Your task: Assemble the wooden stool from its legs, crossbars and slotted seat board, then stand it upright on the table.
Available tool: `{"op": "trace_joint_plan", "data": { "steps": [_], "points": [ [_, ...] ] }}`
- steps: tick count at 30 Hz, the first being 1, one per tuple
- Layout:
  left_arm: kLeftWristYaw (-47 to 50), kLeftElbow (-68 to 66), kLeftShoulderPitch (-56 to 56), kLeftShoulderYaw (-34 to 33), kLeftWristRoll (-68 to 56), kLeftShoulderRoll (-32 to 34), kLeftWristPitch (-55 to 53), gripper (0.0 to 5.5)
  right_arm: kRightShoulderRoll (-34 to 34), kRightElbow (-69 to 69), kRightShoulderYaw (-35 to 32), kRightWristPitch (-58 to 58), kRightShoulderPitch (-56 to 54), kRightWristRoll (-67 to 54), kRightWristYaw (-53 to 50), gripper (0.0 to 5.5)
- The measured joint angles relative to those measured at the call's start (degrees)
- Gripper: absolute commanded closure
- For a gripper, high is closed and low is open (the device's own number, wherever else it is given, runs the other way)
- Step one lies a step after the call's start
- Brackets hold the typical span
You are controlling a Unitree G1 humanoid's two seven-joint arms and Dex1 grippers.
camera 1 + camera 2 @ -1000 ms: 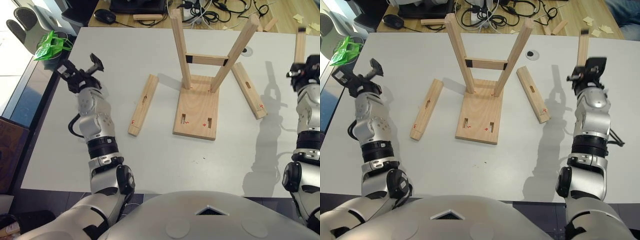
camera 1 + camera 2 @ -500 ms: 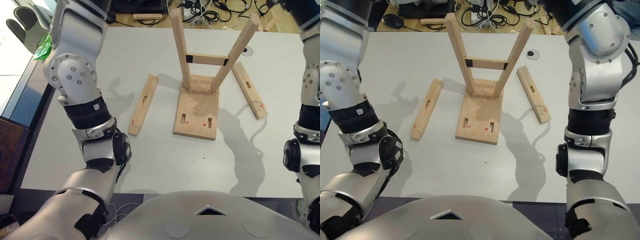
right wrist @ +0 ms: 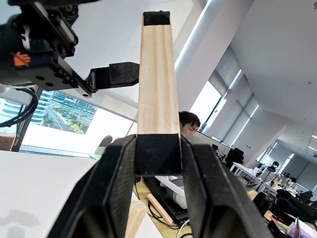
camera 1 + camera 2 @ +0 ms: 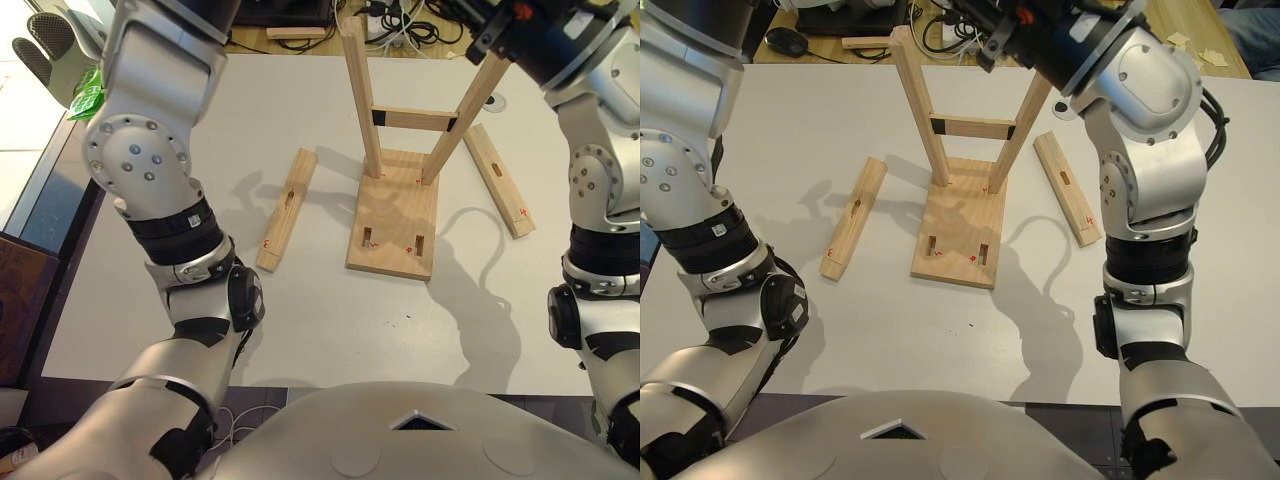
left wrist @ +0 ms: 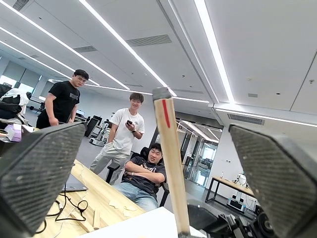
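The right gripper (image 3: 158,145) is clenched on a bar (image 3: 157,74) that stands upright, black tip up. In the left wrist view the bar rises between the left gripper's (image 5: 158,158) spread fingers (image 5: 39,173), clear of both. Both arms are raised high. On the table (image 4: 150,300) the board (image 4: 392,225) lies flat, two legs (image 4: 362,90) upright at its far end. Loose legs lie flat to its left (image 4: 286,208) and right (image 4: 498,178).

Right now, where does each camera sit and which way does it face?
Left eye: on head, facing down at seat board on table; both arms show.
Right eye: beside it, likewise.
Left wrist: faces upward; open left gripper flanks wooden bar.
Right wrist: faces upward; right gripper clamps wooden bar.
Shared: both eyes see one scene.
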State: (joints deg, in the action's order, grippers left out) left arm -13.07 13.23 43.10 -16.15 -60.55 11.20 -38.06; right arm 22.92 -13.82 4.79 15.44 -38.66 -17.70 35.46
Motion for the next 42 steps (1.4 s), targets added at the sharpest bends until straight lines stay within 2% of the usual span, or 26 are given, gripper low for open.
{"op": "trace_joint_plan", "data": {
  "steps": [3, 35, 42],
  "points": [
    [1.0, 0.2, 0.0, 0.2, -0.7, -0.3, 0.0, 0.10, 0.0, -0.2, 0.7, 0.4, 0.2, 0.0, 0.3, 4.22],
    [3.8, -0.8, -1.2, 0.6, -2.1, 0.1, -1.4, 4.68, 0.1, -1.4, 1.4, 0.7, 1.3, 2.6, 1.4, 4.22],
    [4.4, -0.9, -1.2, 0.4, -6.5, -0.1, -2.3, 5.05, 0.1, -1.3, 1.7, 0.6, 1.6, 3.6, 1.4, 4.22]
  ]
}}
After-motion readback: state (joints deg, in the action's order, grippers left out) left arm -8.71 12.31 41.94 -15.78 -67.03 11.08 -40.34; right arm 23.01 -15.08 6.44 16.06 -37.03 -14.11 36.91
